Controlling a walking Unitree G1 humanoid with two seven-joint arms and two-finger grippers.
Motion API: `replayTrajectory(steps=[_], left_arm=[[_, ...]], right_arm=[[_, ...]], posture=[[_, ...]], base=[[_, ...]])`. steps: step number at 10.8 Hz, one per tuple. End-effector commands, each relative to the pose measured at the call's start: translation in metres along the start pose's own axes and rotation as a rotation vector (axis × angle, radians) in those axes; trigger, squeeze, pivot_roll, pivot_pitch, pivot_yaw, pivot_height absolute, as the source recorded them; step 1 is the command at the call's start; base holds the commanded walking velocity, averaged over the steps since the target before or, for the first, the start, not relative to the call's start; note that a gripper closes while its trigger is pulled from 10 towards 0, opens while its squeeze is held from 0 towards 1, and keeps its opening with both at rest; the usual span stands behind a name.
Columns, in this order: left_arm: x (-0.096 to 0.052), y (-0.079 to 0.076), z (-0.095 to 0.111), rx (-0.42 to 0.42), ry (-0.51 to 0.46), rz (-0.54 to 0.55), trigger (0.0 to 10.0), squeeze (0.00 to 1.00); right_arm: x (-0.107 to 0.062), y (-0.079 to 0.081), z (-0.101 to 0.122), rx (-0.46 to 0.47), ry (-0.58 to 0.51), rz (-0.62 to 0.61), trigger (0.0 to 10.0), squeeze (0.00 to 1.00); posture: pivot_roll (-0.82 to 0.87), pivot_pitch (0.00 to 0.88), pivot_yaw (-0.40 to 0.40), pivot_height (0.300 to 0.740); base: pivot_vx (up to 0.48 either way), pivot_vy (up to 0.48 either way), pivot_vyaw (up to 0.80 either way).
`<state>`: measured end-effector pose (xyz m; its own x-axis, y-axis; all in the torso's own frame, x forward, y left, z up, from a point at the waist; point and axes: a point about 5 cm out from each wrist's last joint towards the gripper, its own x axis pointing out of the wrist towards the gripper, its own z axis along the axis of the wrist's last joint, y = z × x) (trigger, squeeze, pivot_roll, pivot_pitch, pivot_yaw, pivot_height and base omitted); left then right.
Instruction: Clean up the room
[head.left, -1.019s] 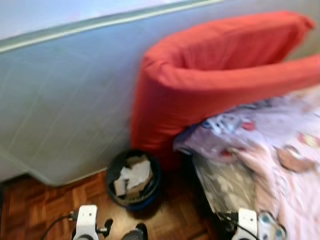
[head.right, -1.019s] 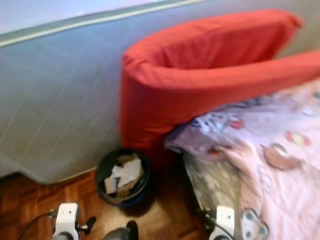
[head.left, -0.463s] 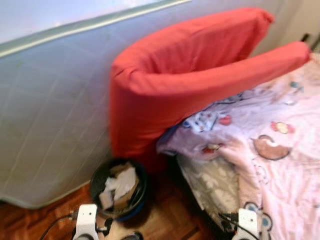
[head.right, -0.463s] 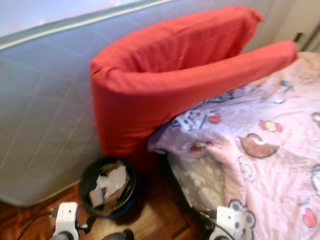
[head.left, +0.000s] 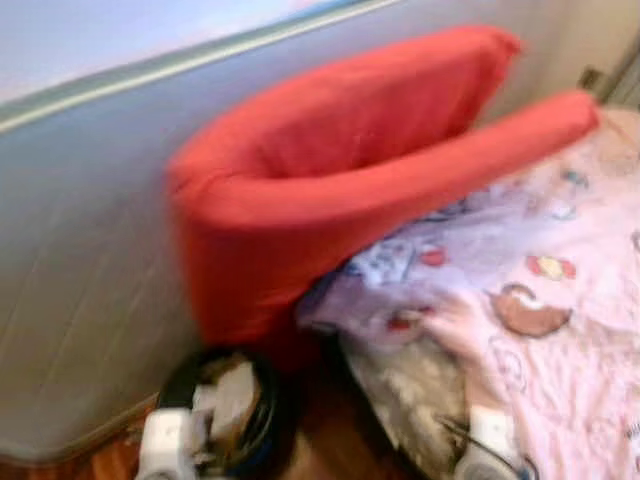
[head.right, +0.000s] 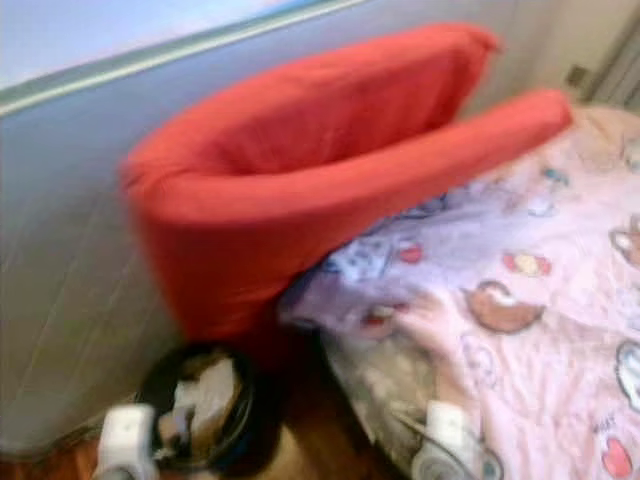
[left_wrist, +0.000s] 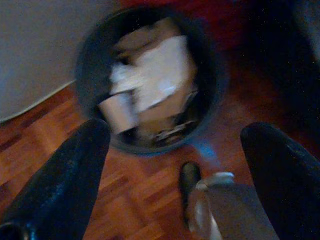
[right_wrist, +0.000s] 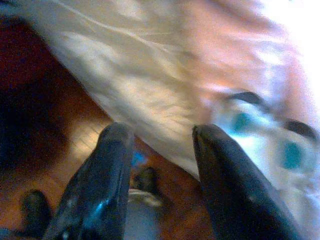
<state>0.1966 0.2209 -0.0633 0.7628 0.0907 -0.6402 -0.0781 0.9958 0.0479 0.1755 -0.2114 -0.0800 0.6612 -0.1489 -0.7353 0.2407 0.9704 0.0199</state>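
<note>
A round dark waste bin (left_wrist: 150, 80) full of crumpled white paper and cardboard stands on the reddish wooden parquet floor (left_wrist: 45, 135), at the foot of a grey upright mattress (head.left: 80, 260) and just beside a folded red cushion (head.left: 330, 190) that leans over the edge of a bed covered by a pink cartoon-print blanket (head.left: 540, 300). The left gripper (left_wrist: 175, 175) hangs above the floor near the bin, fingers spread wide and empty. The right gripper (right_wrist: 160, 180) hovers at the blanket's hanging edge, fingers apart, gripping nothing.
</note>
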Motion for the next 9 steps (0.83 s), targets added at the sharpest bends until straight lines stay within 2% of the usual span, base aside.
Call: replayTrajectory(steps=[1,6,7,9], left_arm=[[-0.003,0.01,-0.007,0.004,0.029,0.025,10.0,0.0],[-0.002,0.011,-0.003,0.003,0.021,0.035,10.0,0.0],[-0.002,0.012,-0.004,-0.001,0.02,0.042,10.0,0.0],[-0.005,0.011,-0.009,-0.009,0.026,0.049,10.0,0.0]], right_arm=[[0.0,0.007,-0.001,0.014,0.002,0.005,10.0,0.0],[0.002,0.017,0.003,-0.008,-0.007,0.05,10.0,0.0],[0.002,0.018,0.004,-0.013,-0.011,0.057,10.0,0.0],[0.006,0.024,0.019,-0.05,-0.061,0.103,10.0,0.0]], posture=[[0.18,0.168,-0.005,0.74],[0.21,0.172,-0.006,0.74],[0.21,0.179,-0.009,0.74],[0.19,0.196,-0.019,0.74]], base=[[0.334,0.0,0.0],[0.319,0.0,0.0],[0.0,0.0,0.0],[0.0,0.0,0.0]])
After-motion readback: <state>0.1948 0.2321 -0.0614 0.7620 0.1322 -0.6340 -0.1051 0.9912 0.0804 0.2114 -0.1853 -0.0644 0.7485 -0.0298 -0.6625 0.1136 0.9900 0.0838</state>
